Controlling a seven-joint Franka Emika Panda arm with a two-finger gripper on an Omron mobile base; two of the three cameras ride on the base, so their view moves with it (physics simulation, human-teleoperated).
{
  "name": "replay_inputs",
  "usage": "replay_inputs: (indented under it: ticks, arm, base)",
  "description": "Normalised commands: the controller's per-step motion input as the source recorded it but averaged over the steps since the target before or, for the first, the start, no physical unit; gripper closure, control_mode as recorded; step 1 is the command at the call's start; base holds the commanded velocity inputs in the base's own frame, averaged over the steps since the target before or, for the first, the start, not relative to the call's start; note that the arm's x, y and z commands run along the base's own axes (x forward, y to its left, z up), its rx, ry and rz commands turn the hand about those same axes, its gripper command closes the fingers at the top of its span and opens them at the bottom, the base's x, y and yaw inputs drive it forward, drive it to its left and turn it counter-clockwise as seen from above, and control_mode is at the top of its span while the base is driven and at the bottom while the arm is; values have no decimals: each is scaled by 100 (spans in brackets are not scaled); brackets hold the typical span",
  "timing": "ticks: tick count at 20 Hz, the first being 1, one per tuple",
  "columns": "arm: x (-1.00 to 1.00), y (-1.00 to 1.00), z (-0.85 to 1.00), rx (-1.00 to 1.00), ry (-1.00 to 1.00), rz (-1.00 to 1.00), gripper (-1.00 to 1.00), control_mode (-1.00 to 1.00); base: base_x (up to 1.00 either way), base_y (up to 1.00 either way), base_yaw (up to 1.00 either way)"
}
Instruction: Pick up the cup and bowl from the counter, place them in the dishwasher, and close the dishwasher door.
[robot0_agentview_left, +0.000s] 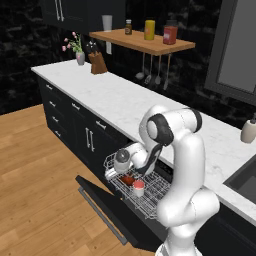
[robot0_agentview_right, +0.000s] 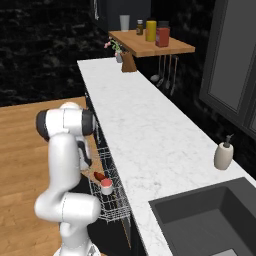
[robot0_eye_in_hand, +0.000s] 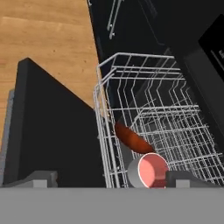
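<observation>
Hand view: cup (robot0_eye_in_hand: 148, 170) upright in the white wire rack (robot0_eye_in_hand: 162, 118) of the dishwasher (robot0_eye_in_hand: 192, 65), red inside facing up, near the rack's front edge. Bowl (robot0_eye_in_hand: 132, 139) just beside it, glossy reddish-brown, tipped on edge among the wires; contact between the two cannot be told. Dishwasher door (robot0_eye_in_hand: 52, 131) dropped open, its grey bar handle (robot0_eye_in_hand: 6, 131) along the far edge.

Left base view: cup (robot0_agentview_left: 138, 188) and bowl (robot0_agentview_left: 127, 179) both in the pulled-out rack (robot0_agentview_left: 145, 192) over the open door (robot0_agentview_left: 107, 210). End effector (robot0_agentview_left: 131, 172) low over the rack above the bowl, holding nothing; finger spacing hidden by the wrist, so open or closed cannot be told.

Right base view: cup (robot0_agentview_right: 106, 186), bowl (robot0_agentview_right: 99, 176) in the rack below the table (robot0_agentview_right: 150, 130) edge. Soap dispenser (robot0_agentview_right: 223, 153) on the table near the sink (robot0_agentview_right: 210, 220).
</observation>
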Motion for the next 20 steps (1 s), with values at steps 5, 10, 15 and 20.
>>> replay_inputs:
  ticks: [5,10,15,20]
  arm:
    - [-44,34,100,0,-4,-10,-100,-100]
    - [-12,20,100,0,-8,0,-100,-100]
    - [0,2,100,-5,-20,0,-100,-100]
    - [-4,-2,100,-15,-5,0,-100,-100]
  base:
    - [0,0,0]
    - [0,0,0]
    - [0,0,0]
    - [0,0,0]
